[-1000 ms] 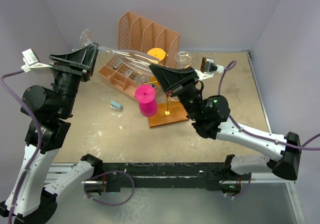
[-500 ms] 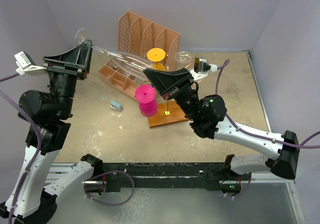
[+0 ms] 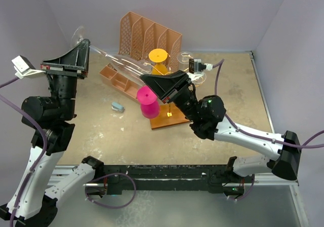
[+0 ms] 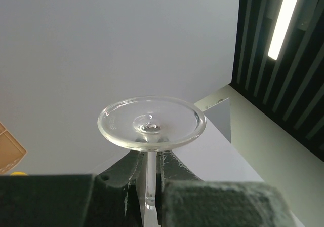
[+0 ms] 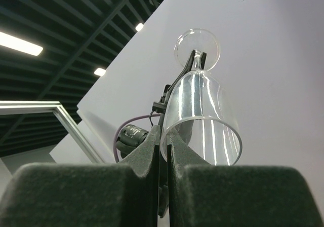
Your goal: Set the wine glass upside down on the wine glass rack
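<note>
The clear wine glass (image 3: 121, 61) hangs nearly level in the air above the back left of the table, held at both ends. My left gripper (image 3: 87, 45) is shut on its thin stem just below the round foot (image 4: 152, 123), with the pads (image 4: 169, 161) pressed against the stem. My right gripper (image 3: 145, 78) is shut on the rim of the bowl (image 5: 202, 115), one finger inside and one outside. The wine glass rack (image 3: 174, 119) stands on its brown wooden base to the right of the glass, partly hidden behind the right wrist.
A pink glass (image 3: 148, 101) and an orange one (image 3: 158, 54) hang upside down on the rack. A peach slotted organizer (image 3: 152, 34) and a peach divided tray (image 3: 114, 77) stand at the back. A small grey-blue object (image 3: 118, 106) lies on the sandy tabletop.
My left gripper has closed on the stem under the foot. Both arms and the glass have shifted a little to the left.
</note>
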Robot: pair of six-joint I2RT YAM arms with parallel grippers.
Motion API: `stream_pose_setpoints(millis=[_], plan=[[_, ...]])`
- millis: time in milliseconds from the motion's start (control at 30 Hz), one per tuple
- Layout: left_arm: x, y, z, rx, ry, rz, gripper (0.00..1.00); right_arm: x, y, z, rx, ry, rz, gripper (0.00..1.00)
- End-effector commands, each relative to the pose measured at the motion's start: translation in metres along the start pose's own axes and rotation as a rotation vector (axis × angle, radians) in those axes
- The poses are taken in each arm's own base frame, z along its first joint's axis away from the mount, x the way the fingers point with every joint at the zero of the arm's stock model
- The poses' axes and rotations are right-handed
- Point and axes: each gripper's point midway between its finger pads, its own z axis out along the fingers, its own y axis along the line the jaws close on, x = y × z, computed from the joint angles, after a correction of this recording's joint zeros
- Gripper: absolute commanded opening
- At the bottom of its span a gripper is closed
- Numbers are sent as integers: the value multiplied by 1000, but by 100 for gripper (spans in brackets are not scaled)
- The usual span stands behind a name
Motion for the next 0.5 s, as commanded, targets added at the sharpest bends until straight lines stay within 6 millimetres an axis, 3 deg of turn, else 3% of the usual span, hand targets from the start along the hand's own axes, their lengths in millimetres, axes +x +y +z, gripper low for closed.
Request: stream_pose_setpoints(millis=[0,167,200,333,400,467], plan=[[-21,-26,-2,96,-88,9,0,-8,38,-1,-131,-4,66,0],[-28,-26,-7,94,-110,58,0,-12,37,-5,-112,-17,60,0],[-29,-28,-8,98,-112,66,0,-12,37,-6,-111,-14,58,5],[-33,-32,-10,99,-115,106,0,-11,36,-10,-92,3,53,42],[-35,-33,-11,92,-118,131,0,-13,26,-14,-37,-6,27,60],[-39,-32,-13,79,-126,160,0,-14,21,-21,-12,-6,-2,69]])
